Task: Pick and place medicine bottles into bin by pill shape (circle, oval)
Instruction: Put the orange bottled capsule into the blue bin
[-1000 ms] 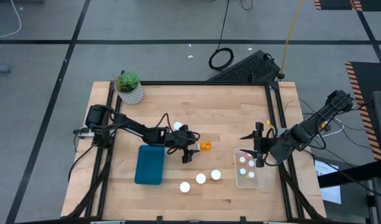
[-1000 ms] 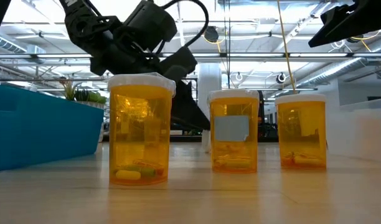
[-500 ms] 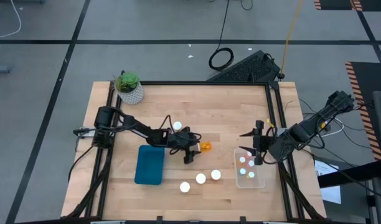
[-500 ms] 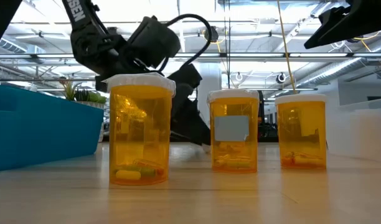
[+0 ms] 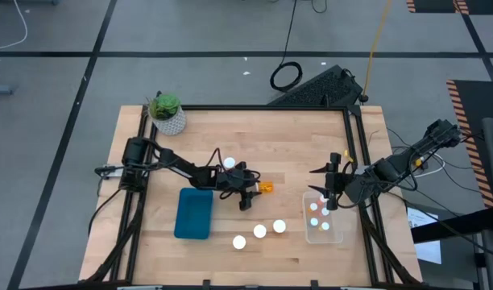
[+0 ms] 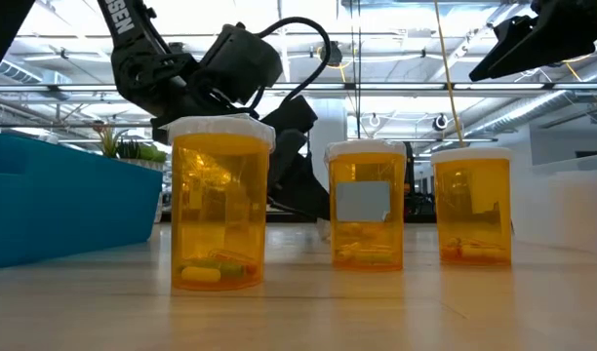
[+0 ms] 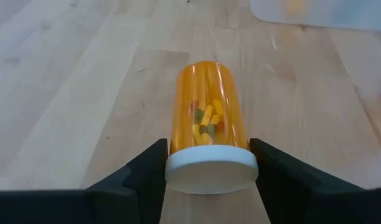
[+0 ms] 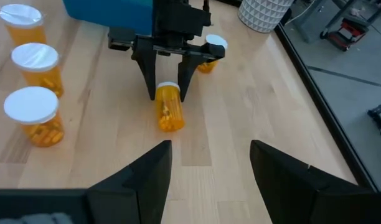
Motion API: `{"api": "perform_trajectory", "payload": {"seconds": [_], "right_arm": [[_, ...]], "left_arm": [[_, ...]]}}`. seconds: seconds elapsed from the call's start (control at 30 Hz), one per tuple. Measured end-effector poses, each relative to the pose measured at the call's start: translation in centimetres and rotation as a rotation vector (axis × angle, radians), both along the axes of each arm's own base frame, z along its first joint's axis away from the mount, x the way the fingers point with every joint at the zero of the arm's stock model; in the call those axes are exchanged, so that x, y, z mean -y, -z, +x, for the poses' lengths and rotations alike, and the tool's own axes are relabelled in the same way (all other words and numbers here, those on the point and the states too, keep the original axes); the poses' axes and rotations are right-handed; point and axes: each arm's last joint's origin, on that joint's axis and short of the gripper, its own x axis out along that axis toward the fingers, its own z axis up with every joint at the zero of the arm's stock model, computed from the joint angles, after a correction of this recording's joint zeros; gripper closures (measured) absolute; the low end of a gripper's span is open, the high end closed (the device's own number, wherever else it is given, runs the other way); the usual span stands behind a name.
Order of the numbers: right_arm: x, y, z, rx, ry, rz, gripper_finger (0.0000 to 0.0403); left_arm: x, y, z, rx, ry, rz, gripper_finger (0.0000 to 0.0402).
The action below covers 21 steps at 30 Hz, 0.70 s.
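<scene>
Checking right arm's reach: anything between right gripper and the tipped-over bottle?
Nothing: in the right wrist view, only bare table lies between the open right gripper and the lying bottle.

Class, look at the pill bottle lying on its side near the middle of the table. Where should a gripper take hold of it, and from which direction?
Grip the tipped bottle across its white cap, coming in along the tabletop from the cap end. It lies flat, so its round sides face outward. The left gripper already straddles the cap with fingers open. The right gripper waits over the clear bin.
</scene>
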Motion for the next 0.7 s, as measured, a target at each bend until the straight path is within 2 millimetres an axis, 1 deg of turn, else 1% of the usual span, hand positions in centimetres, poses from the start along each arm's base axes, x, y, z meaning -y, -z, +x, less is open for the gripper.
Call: {"api": "perform_trajectory", "payload": {"seconds": [0.03,0.13,0.2,0.33,0.4,0.53,0.7], "right_arm": [[0.0,0.0,0.0,0.001,0.003,0.006,0.0191],[0.0,0.0,0.0,0.0,0.007,0.021,0.0191],[-0.1,0.1,0.0,-0.006,-0.003,0.043,0.0191],[0.0,0.1,-0.1,-0.01,0.007,0.056,0.0191],[0.0,0.1,-0.1,-0.01,0.011,0.061,0.0191],[0.0,0.2,-0.1,-0.013,0.009,0.06,0.0191],[-0.1,0.2,-0.1,-0.014,0.007,0.063,0.0191]], "left_arm": [[0.0,-0.1,0.0,0.001,0.004,0.006,0.0195],[0.0,-0.5,0.0,0.01,0.007,0.011,0.0175],[0.0,-1.1,-0.1,0.012,0.013,0.017,0.0169],[0.0,-2.8,-0.6,0.005,0.028,0.034,0.0183],[0.1,-3.8,-1.0,-0.002,0.048,0.034,0.0194],[0.0,-6.2,-2.3,-0.046,0.073,0.046,0.0195],[0.0,-9.8,-4.9,-0.109,0.08,0.051,0.018]]}}
